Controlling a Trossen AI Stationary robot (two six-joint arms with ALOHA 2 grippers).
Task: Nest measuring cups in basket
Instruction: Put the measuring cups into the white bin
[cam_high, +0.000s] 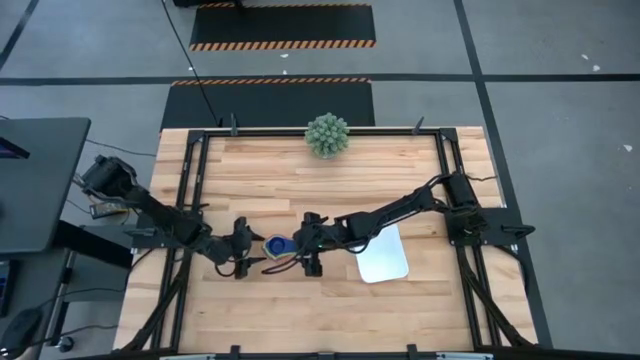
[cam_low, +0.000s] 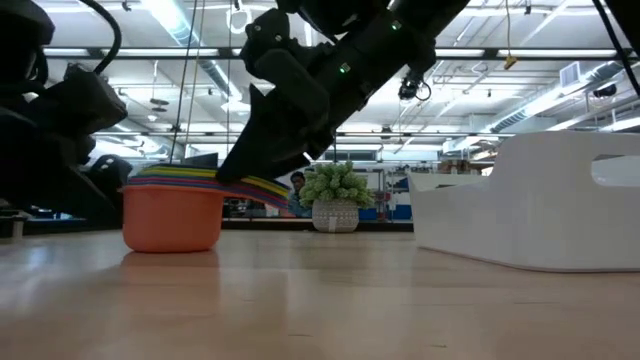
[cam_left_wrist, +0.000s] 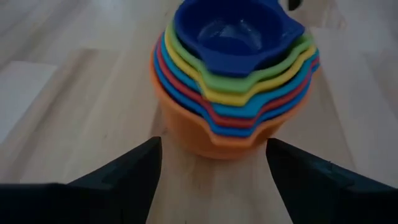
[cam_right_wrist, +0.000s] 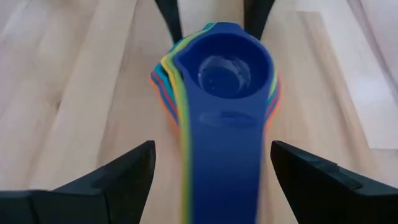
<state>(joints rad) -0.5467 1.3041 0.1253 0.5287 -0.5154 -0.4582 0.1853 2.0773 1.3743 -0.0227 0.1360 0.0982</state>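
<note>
Measuring cups (cam_high: 277, 246) nested in one stack, dark blue innermost, orange outermost, on bare table (cam_high: 300, 180) left of basket (cam_high: 384, 255), not in it. Basket empty. Left gripper (cam_high: 246, 252) just left of stack, fingers spread. Right gripper (cam_high: 305, 253) over handles, fingers spread, between stack and basket. Spiky plant (cam_high: 327, 135) at far edge.

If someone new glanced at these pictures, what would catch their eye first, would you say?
The rainbow stack of nested measuring cups, dark blue on top, sits on the table between the open left gripper and open right gripper. The white basket lies empty beside them, with a spiky green plant at the far edge.
</note>
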